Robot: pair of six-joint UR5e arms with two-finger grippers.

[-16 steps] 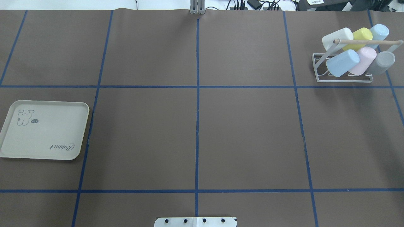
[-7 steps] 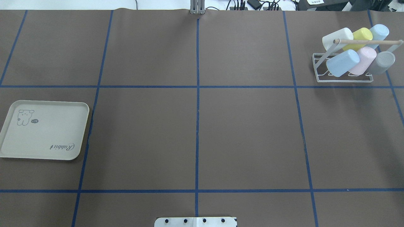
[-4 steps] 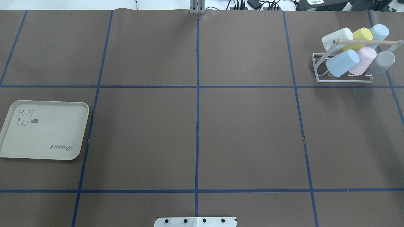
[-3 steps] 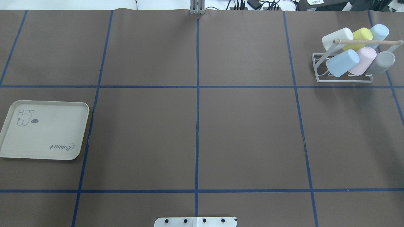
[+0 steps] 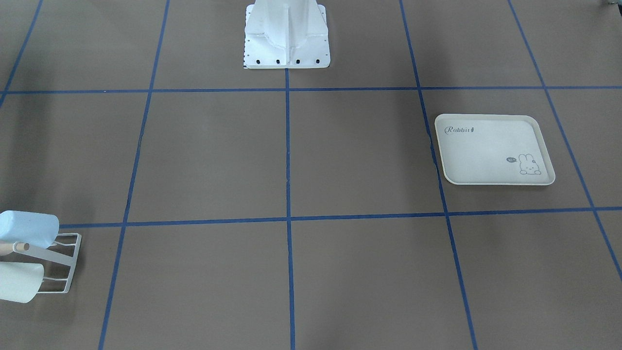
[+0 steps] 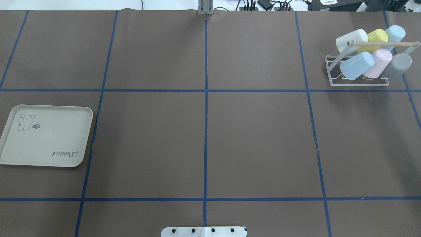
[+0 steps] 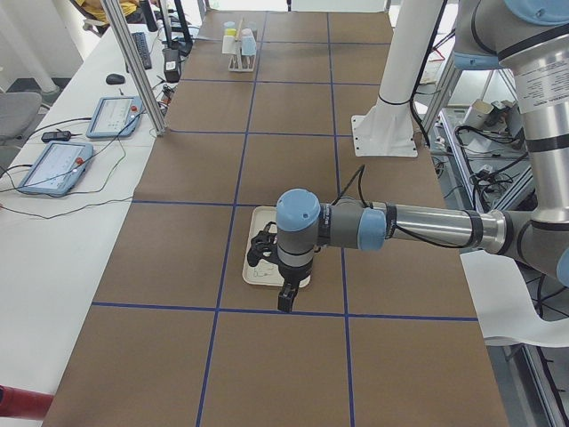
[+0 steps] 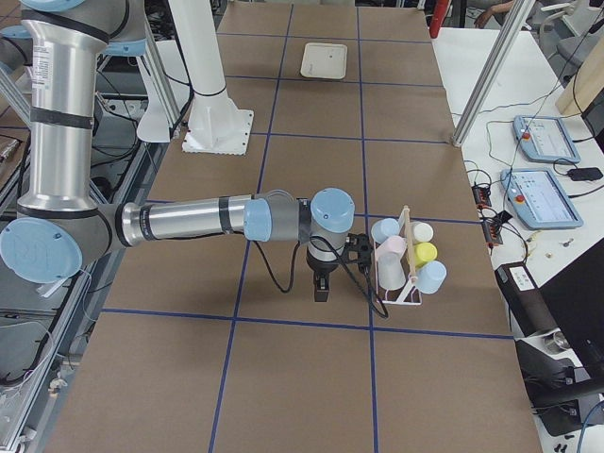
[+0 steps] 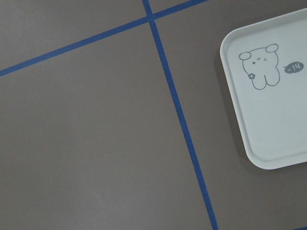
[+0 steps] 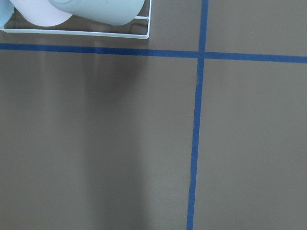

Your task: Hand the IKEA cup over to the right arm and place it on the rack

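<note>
The white wire rack (image 6: 358, 81) with a wooden dowel stands at the table's far right and holds several pastel cups (image 6: 357, 65), all resting on its prongs. In the exterior right view my right gripper (image 8: 321, 283) hangs just left of the rack (image 8: 408, 283), and I cannot tell whether it is open or shut. In the exterior left view my left gripper (image 7: 286, 298) hangs over the near edge of the cream tray (image 7: 258, 271); its state is also unclear. No cup shows at either gripper. The rack's corner (image 10: 144, 33) sits at the top of the right wrist view.
The cream rabbit tray (image 6: 46, 138) lies bare at the left side, also in the left wrist view (image 9: 273, 120). Blue tape lines grid the brown table cover (image 6: 204, 131). The robot's white base (image 5: 286, 34) stands at the near edge. Tablets and cables line the far side.
</note>
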